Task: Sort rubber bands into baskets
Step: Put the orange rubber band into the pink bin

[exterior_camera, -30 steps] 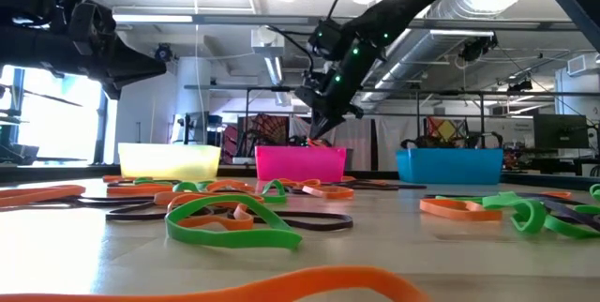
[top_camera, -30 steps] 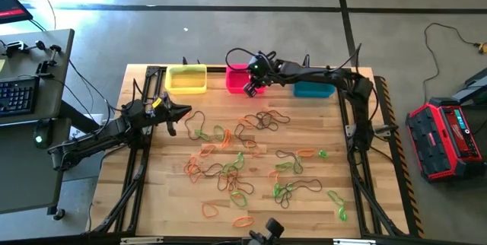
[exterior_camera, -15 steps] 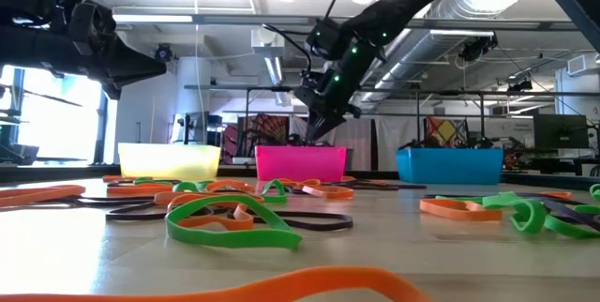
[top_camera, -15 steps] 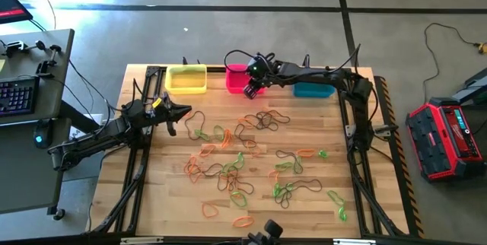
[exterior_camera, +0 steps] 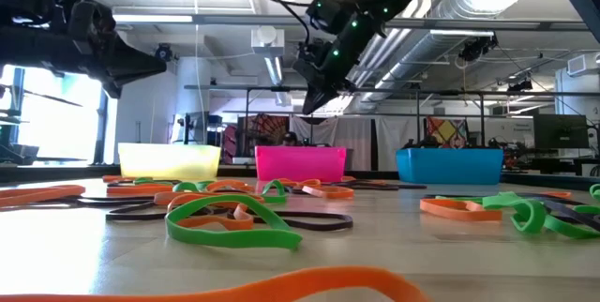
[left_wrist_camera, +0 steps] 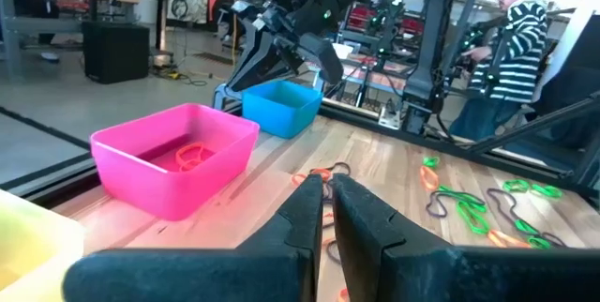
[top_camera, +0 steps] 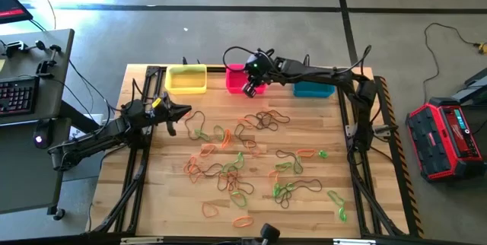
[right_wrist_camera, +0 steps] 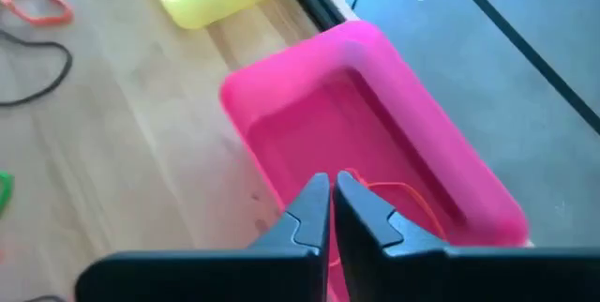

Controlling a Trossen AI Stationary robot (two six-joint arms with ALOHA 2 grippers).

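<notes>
my right tool (top_camera: 248, 87) clenched, empty, above pink basket (top_camera: 237, 78); loose rubber bands (top_camera: 266, 119) lie just surface-inward, nearest this arm.

You are working in a robotics lab or workshop set in an open industrial hall. Your wooden bench (top_camera: 251, 199) stands on a bare concrete floor (top_camera: 228, 32) marked with dark seams, bolted into a black metal frame (top_camera: 358, 184). Overhead in the low view you can see exposed silver ducts (exterior_camera: 487, 2) and open ceiling beams. Beside you sits a dark desk (top_camera: 30, 85) carrying a keyboard (top_camera: 17, 97) and loose cables. A red and black equipment case (top_camera: 445, 138) rests on the floor, with a cable trailing from it. Behind the bench, racks of gear (left_wrist_camera: 112, 49) line the room, and a person in a striped top (left_wrist_camera: 511, 49) stands at another station.
</notes>
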